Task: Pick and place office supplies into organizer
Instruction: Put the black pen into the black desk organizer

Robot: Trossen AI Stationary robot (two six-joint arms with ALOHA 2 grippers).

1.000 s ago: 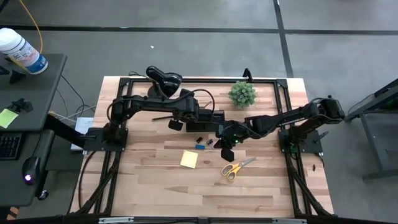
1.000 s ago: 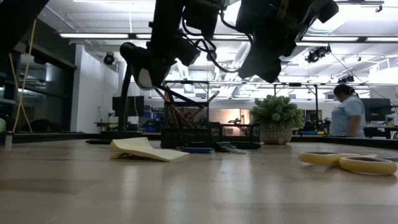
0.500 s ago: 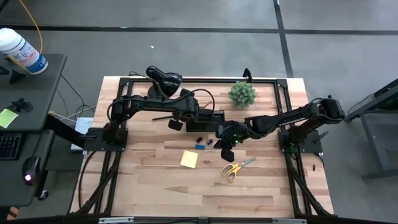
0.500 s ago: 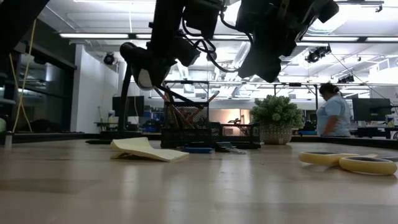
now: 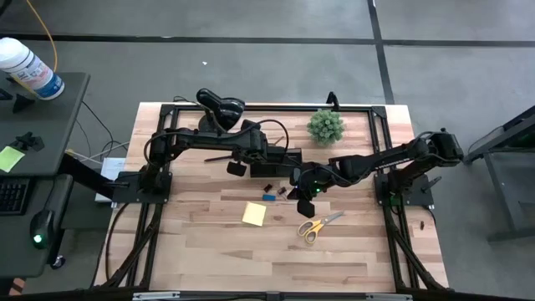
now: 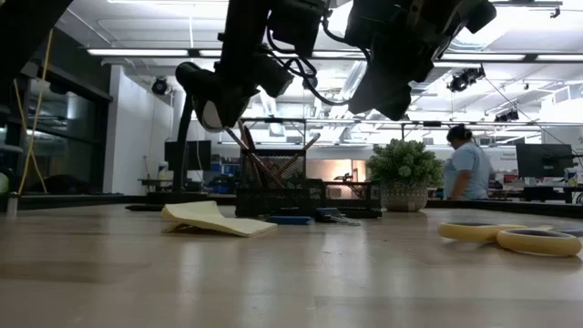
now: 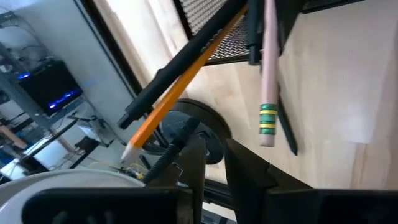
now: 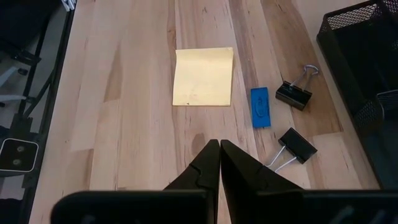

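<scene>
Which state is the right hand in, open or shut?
Shut. In the right wrist view the right hand has its two dark fingers pressed together, nothing between them, hovering over bare table short of the sticky-note pad.

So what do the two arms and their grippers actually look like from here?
Both arms are dark, jointed tube links. The left arm carries looping black cables near its wrist; the right arm shows a small green light by its wrist. The right gripper has two matte black fingers tapering to points. The left gripper has the same black, angular fingers.
</scene>
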